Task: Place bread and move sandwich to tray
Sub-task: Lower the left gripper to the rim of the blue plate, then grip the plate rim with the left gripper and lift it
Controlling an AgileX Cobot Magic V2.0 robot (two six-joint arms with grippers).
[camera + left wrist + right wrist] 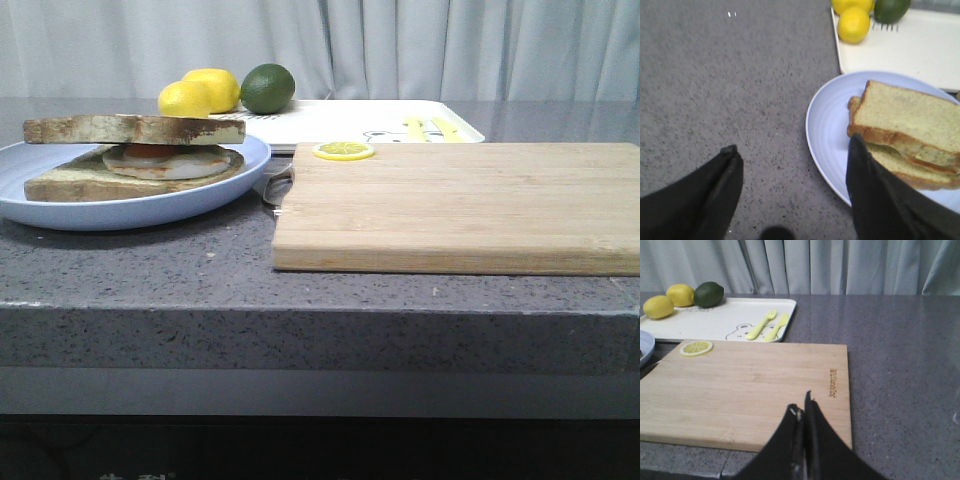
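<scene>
While the bread [134,128] lies flat on top of the egg [172,160], the sandwich [134,160] sits complete on its blue plate [60,212] at the left of the front view, resting on the grey surface [150,270]. A lower slice [80,186] shows under the egg. The tray [330,125] lies farther back, at upper centre of that view, behind a wooden board [460,205] that fills the right half. The plate's rim comes close to the board's left edge.

On the tray's far left corner are two lemons [200,95] and an avocado [268,87], bunched together. A lemon slice [343,150] lies on the board's back left corner. The right wrist view shows a yellow fork [761,324] and a second yellow utensil [776,328] side by side on the tray, near its right end.

The left gripper [790,155] is spread wide and holds nothing; one finger [715,185] hangs over bare surface, the other at lower right of that view over the plate's edge, right by the sandwich's corner; whether it touches the bread cannot be told. The right gripper [803,407] has its fingers pressed together, empty, over the near edge of the board.
</scene>
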